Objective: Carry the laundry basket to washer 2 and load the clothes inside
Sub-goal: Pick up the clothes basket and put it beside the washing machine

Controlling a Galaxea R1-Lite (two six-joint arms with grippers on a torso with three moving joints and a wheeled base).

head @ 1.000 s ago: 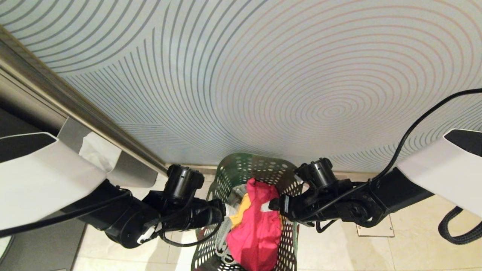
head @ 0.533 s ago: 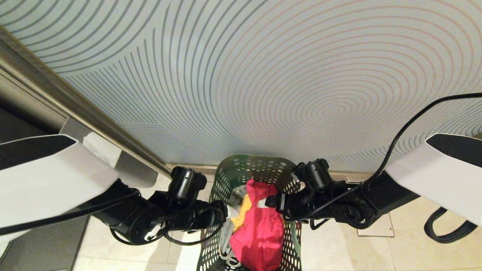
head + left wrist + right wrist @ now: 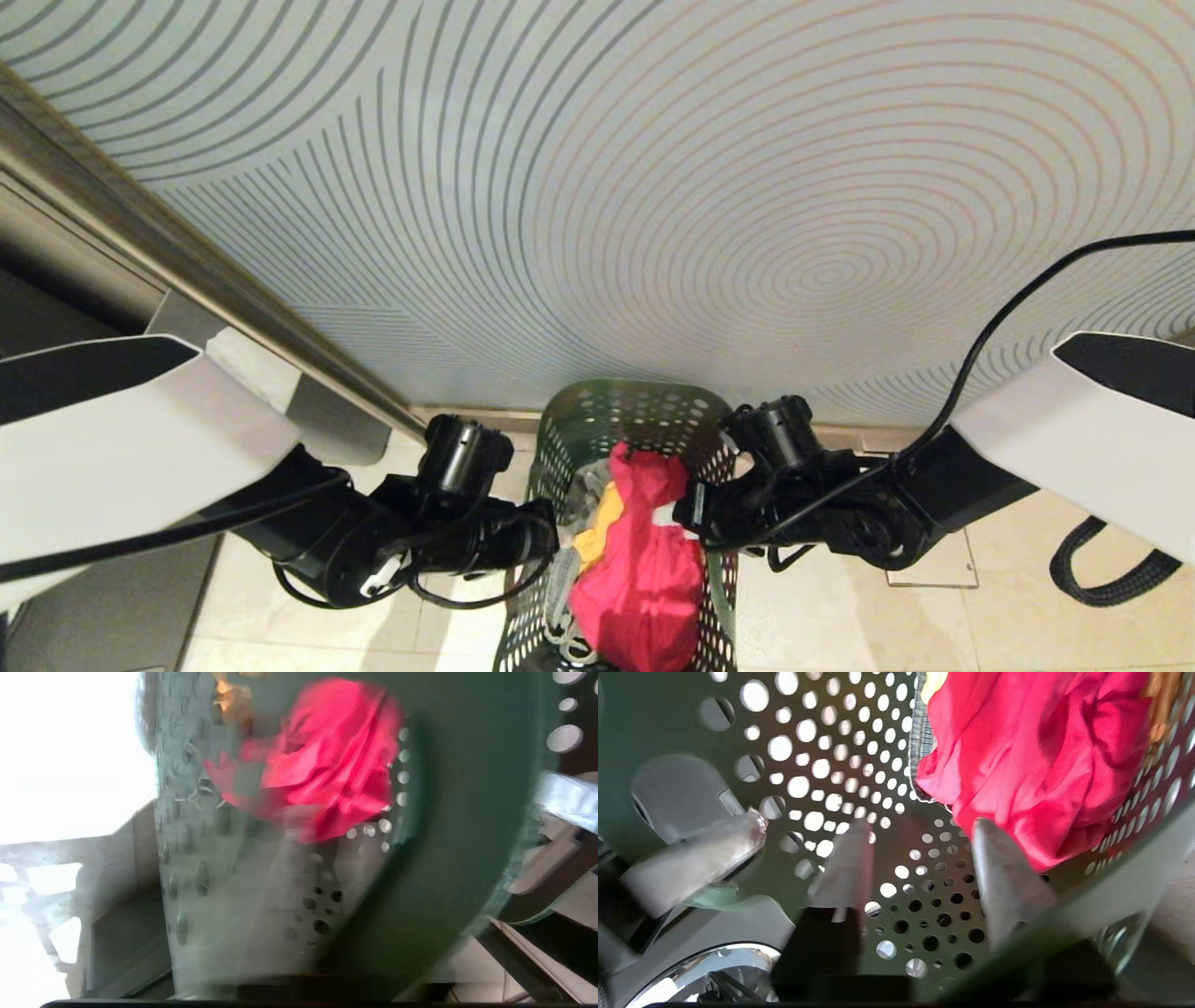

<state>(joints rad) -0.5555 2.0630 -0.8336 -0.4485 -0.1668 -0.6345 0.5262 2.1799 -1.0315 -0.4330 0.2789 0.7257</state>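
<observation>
The dark green laundry basket (image 3: 624, 411) with hole-dotted walls stands on the floor against the wall, between my two arms. The clothes lie inside it: a pink-red garment (image 3: 639, 579) on top, a yellow-orange one (image 3: 602, 532) and a grey denim one (image 3: 581, 490) beside it. My left gripper (image 3: 553, 541) is at the basket's left rim. My right gripper (image 3: 684, 515) reaches over the right rim. In the right wrist view its fingers (image 3: 845, 868) stand apart around the gripper's middle (image 3: 920, 826), one beside the pink garment (image 3: 1031, 751), with the basket's rim (image 3: 1101, 891) across its base. Washer 2 is out of view.
A wall with curved stripes (image 3: 653, 187) rises right behind the basket. A grey bin holding white cloth (image 3: 252, 383) sits at the left by a metal door frame. A chrome ring (image 3: 691, 970) shows low in the right wrist view; which machine it belongs to I cannot tell. A black cable loop (image 3: 1111, 569) hangs at the right.
Both forearms have pushed slightly farther forward and inward. The grippers stay at the basket's two rims. The basket and the clothes have not moved.
</observation>
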